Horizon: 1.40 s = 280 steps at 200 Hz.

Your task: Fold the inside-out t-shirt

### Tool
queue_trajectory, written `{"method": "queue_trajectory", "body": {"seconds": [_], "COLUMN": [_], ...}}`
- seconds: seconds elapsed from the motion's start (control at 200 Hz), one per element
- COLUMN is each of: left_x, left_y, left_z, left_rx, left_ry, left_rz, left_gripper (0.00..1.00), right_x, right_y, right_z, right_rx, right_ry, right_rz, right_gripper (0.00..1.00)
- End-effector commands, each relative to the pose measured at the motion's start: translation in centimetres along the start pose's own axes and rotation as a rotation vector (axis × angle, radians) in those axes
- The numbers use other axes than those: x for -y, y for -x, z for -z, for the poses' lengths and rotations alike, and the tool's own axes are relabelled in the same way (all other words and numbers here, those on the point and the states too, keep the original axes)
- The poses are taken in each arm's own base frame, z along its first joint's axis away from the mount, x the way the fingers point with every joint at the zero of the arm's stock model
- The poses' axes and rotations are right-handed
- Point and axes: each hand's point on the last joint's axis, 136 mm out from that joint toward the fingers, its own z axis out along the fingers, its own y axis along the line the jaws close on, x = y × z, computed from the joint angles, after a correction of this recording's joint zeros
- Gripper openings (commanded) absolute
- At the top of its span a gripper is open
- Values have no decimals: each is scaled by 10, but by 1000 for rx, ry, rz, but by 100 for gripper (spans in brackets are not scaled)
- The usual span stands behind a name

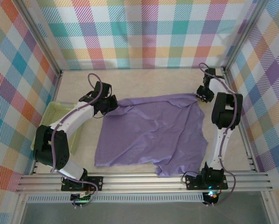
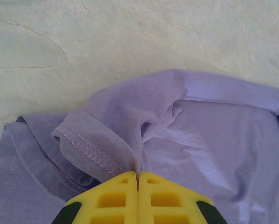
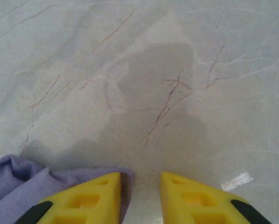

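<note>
A pale green bin [image 1: 53, 114] sits at the left edge of the table [image 1: 149, 79], under the left arm. Just right of it, the left gripper [image 1: 110, 103] is clamped tight on the far-left corner of the inside-out t-shirt [image 1: 153, 133]. The left wrist view shows a ridge of lavender cloth pinched between the closed yellow fingers [image 2: 116, 198], with a stitched hem [image 2: 83, 149] curling up beside them. The shirt spreads wrinkled across the middle of the table between the two arms, its near edge ragged close to the front rail. At its far-right corner the right gripper [image 1: 204, 95] stands with jaws parted and holds nothing. The shirt's corner [image 3: 18, 186] lies on the table against one finger.
</note>
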Motion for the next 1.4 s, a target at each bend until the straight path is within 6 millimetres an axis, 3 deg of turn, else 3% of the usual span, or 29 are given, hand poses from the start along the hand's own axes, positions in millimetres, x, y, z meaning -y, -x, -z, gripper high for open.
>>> {"method": "queue_trajectory", "body": {"seconds": [0.0,0.32,0.5,0.76,0.885,1.015,1.09,1.195,1.395], "left_x": [6,4,4,3,2,1,-1,-6,-21], "left_y": [5,7,7,7,8,7,8,14,53], "left_z": [5,5,4,4,5,5,5,8,32], "left_rx": [22,27,25,27,33,33,36,55,169], "left_ry": [1,18,19,24,26,32,42,56,-3], "left_rz": [-39,-49,-52,-50,-51,-51,-50,-38,64], "left_gripper": [0,0,0,0,0,0,0,0,0], "right_x": [-4,-19,-15,-26,-27,-27,-28,-33,-50], "right_y": [2,-3,-6,-13,-17,-17,-14,-2,24], "right_z": [20,17,1,-13,-19,-19,-10,22,124], "right_rx": [15,-5,-43,-105,-148,-150,-124,-54,152], "right_ry": [50,107,43,-11,-36,-38,-31,-6,84], "right_rz": [-9,15,25,68,63,54,52,54,75], "right_gripper": [34,40,46,46,38,18,7,3,1]}}
